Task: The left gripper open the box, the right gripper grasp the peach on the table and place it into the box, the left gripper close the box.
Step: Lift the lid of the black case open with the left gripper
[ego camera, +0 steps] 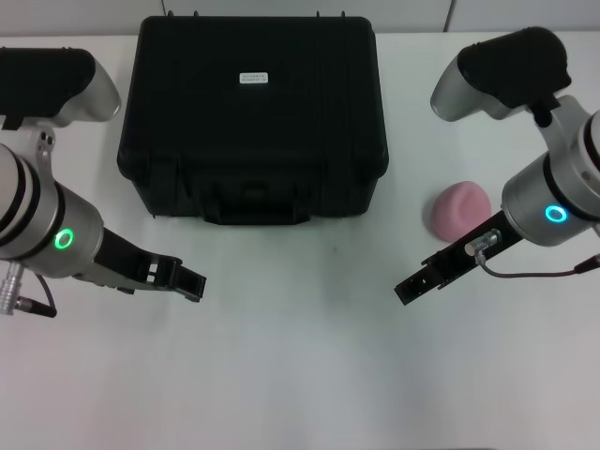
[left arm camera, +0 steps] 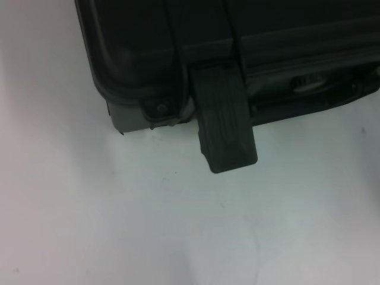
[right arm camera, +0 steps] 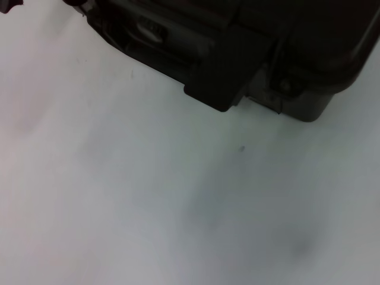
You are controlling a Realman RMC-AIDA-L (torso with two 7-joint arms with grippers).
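The black box (ego camera: 253,112) stands shut at the back middle of the white table, white label on its lid, handle and latches facing me. The pale pink peach (ego camera: 457,210) lies on the table to the right of the box. My left gripper (ego camera: 192,284) hovers low in front of the box's left front corner, apart from it. My right gripper (ego camera: 409,289) hangs in front of the peach and a little left of it, holding nothing. One front corner of the box (left arm camera: 148,71) with a hanging latch fills the left wrist view. The right wrist view holds the other corner of the box (right arm camera: 297,65).
The white table (ego camera: 300,375) stretches bare in front of both grippers. A thin cable (ego camera: 534,272) trails from the right arm. The latches (left arm camera: 225,124) (right arm camera: 217,83) stick out from the box's front.
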